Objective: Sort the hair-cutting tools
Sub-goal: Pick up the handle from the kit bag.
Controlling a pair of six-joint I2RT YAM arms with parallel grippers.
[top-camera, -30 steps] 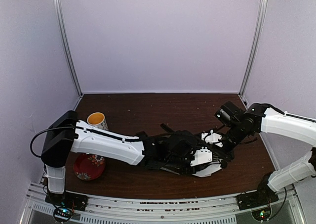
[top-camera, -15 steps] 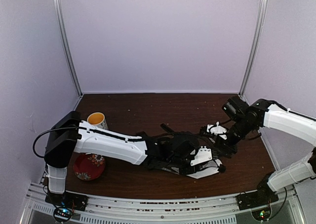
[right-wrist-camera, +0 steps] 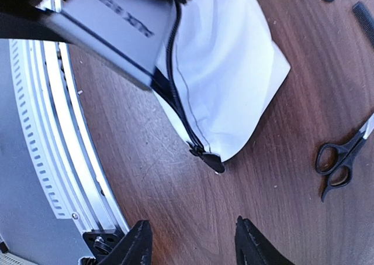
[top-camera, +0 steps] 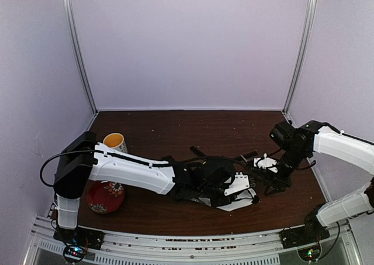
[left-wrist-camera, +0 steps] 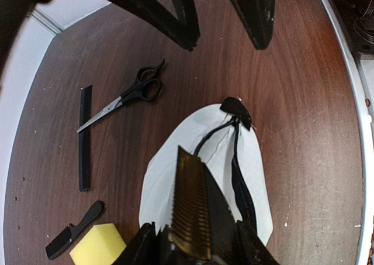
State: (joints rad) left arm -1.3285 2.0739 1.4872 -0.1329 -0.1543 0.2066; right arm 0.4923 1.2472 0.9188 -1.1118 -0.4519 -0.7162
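Observation:
My left gripper (left-wrist-camera: 196, 243) is shut on the black ribbed trimmer (left-wrist-camera: 196, 198) and holds it over the white pouch (left-wrist-camera: 204, 159) with the black zipper. In the top view the left gripper (top-camera: 232, 189) is low over the pouch (top-camera: 241, 205). One pair of black-handled scissors (left-wrist-camera: 134, 94), a slim black comb (left-wrist-camera: 85, 137), a second small black comb (left-wrist-camera: 71, 236) and the yellow sponge (left-wrist-camera: 100, 247) lie beside the pouch. My right gripper (right-wrist-camera: 193, 243) is open and empty over bare wood beside the pouch's zipper pull (right-wrist-camera: 211, 161); it also shows in the top view (top-camera: 270, 177). The scissors (right-wrist-camera: 340, 158) lie to its right. The second scissors and the square piece are hidden.
A yellow-lined cup (top-camera: 114, 141) and a red patterned bowl (top-camera: 105, 196) stand at the left, by the left arm's base. The table's metal front rail (right-wrist-camera: 52, 142) runs close to the pouch. White walls enclose the table.
My right gripper has drawn back to the right, off the pouch. My left gripper, still holding the trimmer, has shifted slightly over the pouch.

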